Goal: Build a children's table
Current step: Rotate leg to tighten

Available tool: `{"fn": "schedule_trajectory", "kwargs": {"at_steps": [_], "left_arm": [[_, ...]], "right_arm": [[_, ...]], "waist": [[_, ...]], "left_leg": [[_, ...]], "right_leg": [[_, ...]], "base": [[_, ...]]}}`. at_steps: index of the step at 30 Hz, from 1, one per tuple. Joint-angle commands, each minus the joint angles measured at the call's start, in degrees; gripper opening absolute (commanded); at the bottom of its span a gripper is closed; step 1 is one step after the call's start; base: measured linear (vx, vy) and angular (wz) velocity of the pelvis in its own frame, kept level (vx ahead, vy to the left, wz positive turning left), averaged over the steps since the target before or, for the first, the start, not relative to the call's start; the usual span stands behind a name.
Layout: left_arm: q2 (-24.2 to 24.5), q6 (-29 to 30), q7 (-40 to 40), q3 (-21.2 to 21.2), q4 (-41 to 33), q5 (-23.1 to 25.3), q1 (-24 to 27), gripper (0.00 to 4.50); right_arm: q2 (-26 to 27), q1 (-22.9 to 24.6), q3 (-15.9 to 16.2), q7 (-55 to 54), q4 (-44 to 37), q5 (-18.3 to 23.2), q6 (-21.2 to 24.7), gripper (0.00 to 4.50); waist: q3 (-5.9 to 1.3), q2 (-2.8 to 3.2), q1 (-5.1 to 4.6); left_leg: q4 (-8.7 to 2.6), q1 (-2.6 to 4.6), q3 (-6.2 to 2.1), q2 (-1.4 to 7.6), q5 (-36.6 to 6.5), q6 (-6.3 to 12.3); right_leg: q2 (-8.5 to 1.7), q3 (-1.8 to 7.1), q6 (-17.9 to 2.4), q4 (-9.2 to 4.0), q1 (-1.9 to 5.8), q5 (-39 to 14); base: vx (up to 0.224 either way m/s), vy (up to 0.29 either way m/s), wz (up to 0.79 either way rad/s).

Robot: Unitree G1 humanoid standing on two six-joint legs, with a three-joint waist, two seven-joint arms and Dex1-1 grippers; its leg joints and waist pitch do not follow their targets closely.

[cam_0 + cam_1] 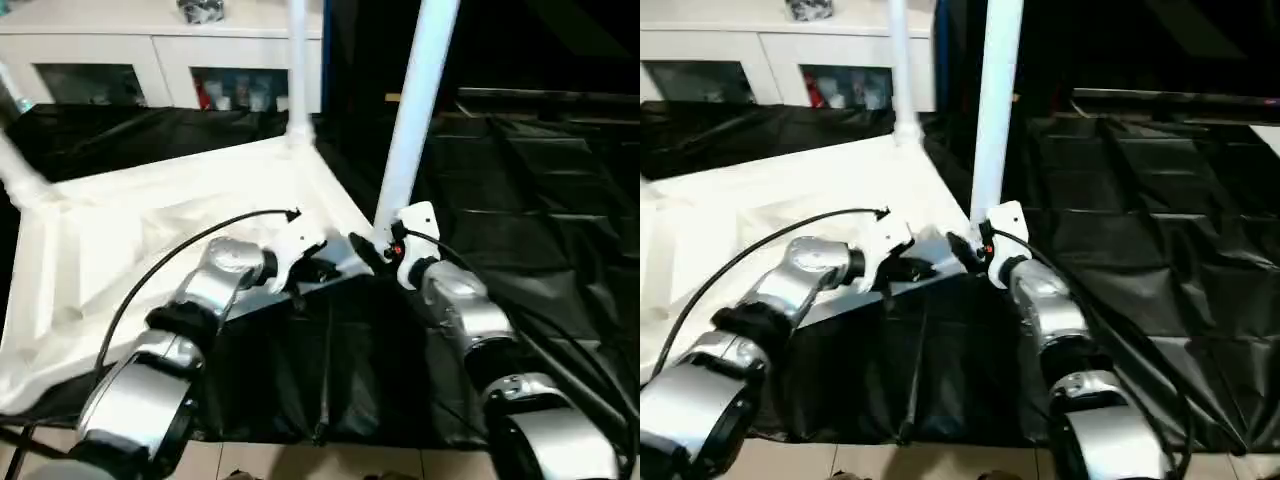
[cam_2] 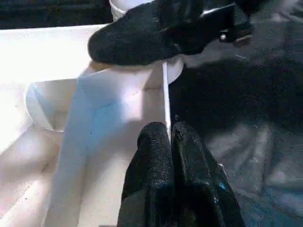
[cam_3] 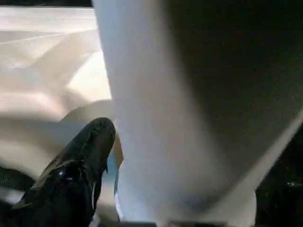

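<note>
The children's table lies upside down on a black cloth. Its white ribbed tabletop [image 1: 150, 230] faces up. A white leg [image 1: 415, 110] stands upright in the near right corner socket. Another leg [image 1: 297, 70] stands in the far corner, and a third [image 1: 20, 170] leans at the left. My right gripper [image 1: 375, 250] is at the base of the near leg, open. One black finger [image 3: 94, 137] sits just beside the tube. My left gripper [image 2: 168, 130] is shut on the tabletop's thin rim. It pinches the rim close to that same corner, next to an empty round socket [image 2: 42, 104].
A white cabinet [image 1: 110, 60] with glass doors stands behind the table. Black cloth [image 1: 540, 200] covers the floor to the right and in front. A black cable [image 1: 170, 260] arcs over my left forearm. Pale floor [image 1: 300, 460] shows at the near edge.
</note>
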Motion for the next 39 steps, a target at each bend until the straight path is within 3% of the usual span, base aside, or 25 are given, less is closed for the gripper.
{"fn": "schedule_trajectory", "kwargs": {"at_steps": [1,3,6,10,13,15,17,25,29,30,31,34,38,39], "left_arm": [[-0.5,-2.4,-6.1,-1.3,-2.3,-1.9,0.1,0.0],[0.2,-2.5,-7.7,-1.0,-2.2,-2.2,0.1,0.0],[3.2,-3.3,-13.6,-1.3,-2.1,-2.8,0.4,0.0],[5.0,-4.0,-17.0,-1.8,-2.0,-2.8,0.6,0.0],[6.5,-4.6,-20.1,-2.4,-2.4,-2.7,0.9,0.0],[7.3,-5.3,-21.4,-2.9,-2.6,-2.3,1.2,0.0],[7.6,-5.5,-21.7,-3.2,-2.5,-2.1,1.2,0.0],[7.8,-5.6,-22.4,-3.0,-2.1,-1.9,1.3,0.0],[6.1,-3.1,-15.6,-1.8,-1.2,-1.2,0.3,0.0],[4.3,-1.3,-11.6,-0.8,-0.4,-1.4,-0.5,0.0],[4.3,-1.3,-11.6,-0.8,-0.4,-1.4,-0.5,0.0],[0.4,1.7,-4.1,0.2,1.0,-1.4,-2.0,0.0],[-3.6,3.8,4.0,0.9,2.4,-0.8,-3.6,0.0],[-4.9,4.2,6.7,1.1,2.9,-0.7,-4.0,0.0]], "right_arm": [[-0.5,1.4,5.4,13.0,-3.6,1.3,1.1,3.74],[-1.9,2.1,6.1,17.2,-4.9,1.7,1.2,3.74],[-6.9,3.6,8.4,29.8,-9.0,3.4,3.8,3.74],[-9.7,4.2,10.3,36.1,-10.7,3.7,5.3,3.74],[-11.9,5.1,12.4,40.8,-12.2,2.8,5.9,3.61],[-12.7,5.2,13.7,42.0,-12.2,1.4,5.2,3.61],[-12.7,5.0,13.9,42.0,-11.7,0.7,4.8,3.28],[-11.4,5.3,13.3,41.5,-13.0,2.2,7.5,2.92],[-8.2,5.6,10.1,30.1,-10.8,1.4,6.8,2.85],[-6.2,5.1,8.3,22.6,-8.7,0.4,6.0,2.85],[-6.2,5.1,8.3,22.6,-8.7,0.4,6.0,2.85],[-1.1,3.5,3.7,6.8,-4.0,0.8,6.3,2.84],[3.3,1.2,0.9,-6.7,0.5,0.5,5.9,2.82],[4.7,0.3,0.3,-10.7,2.0,0.2,5.4,2.82]], "waist": [[-3.99,0.23,0.45],[-4.09,0.36,0.66],[-3.87,0.23,1.01],[-3.67,0.15,1.63],[-3.69,0.0,1.81],[-3.8,0.03,1.94],[-3.81,0.01,2.05],[-3.85,-0.33,2.27],[-3.7,-0.22,2.17],[-3.55,-0.26,1.85],[-3.43,-0.27,1.53],[-3.37,-0.31,0.78],[-3.57,-0.2,0.13],[-3.64,0.32,-0.1]], "left_leg": [[-3.39,0.47,-0.94,2.05,-9.2,5.0],[-3.28,0.57,-0.89,2.16,-8.9,5.55],[-3.31,0.69,-0.89,2.15,-10.4,5.47],[-3.54,1.12,-0.96,2.37,-12.0,4.13],[-3.58,0.98,-0.97,2.39,-11.5,3.84],[-3.54,0.9,-0.99,2.44,-10.6,3.85],[-3.55,0.93,-0.98,2.41,-10.4,3.62],[-3.51,0.96,-0.98,2.38,-9.7,3.62],[-3.63,1.04,-0.96,2.45,-10.2,2.89],[-3.77,1.08,-1.04,2.36,-11.2,1.88],[-3.79,1.33,-1.09,2.11,-12.6,0.94],[-3.94,1.34,-1.46,1.95,-13.8,-0.04],[-3.81,1.32,-1.3,1.8,-13.5,0.14],[-3.72,1.33,-1.25,1.77,-13.0,-0.11]], "right_leg": [[-4.61,2.65,-14.7,-3.36,3.53,-4.7],[-4.74,2.64,-15.2,-3.18,3.47,-3.5],[-4.79,2.64,-15.0,-3.57,3.41,-6.8],[-4.8,2.69,-13.9,-3.97,3.0,-11.5],[-4.85,2.76,-13.7,-3.87,3.04,-11.6],[-4.9,2.75,-13.9,-3.64,3.0,-10.2],[-4.93,2.73,-13.9,-3.6,2.96,-10.0],[-4.96,2.74,-13.3,-3.58,2.98,-10.9],[-5.0,2.76,-12.9,-3.79,2.76,-12.4],[-5.07,2.76,-12.5,-3.96,2.63,-14.4],[-5.1,2.7,-11.9,-4.42,2.48,-17.7],[-5.21,2.68,-10.3,-4.97,2.5,-22.3],[-4.93,2.76,-11.1,-4.87,2.48,-18.6],[-4.89,2.87,-11.7,-4.7,2.29,-16.8]], "base": [[0.0,0.0,0.0],[0.0,0.0,0.0],[0.0,0.0,0.0],[0.0,0.0,0.0],[0.0,0.0,0.0],[0.0,0.0,0.0],[0.0,0.0,0.0],[0.0,0.0,0.0],[0.0,0.0,0.0],[0.0,0.0,0.0],[0.0,0.0,0.0],[0.0,0.0,0.0],[0.0,0.0,0.0],[0.0,0.0,0.0]]}}
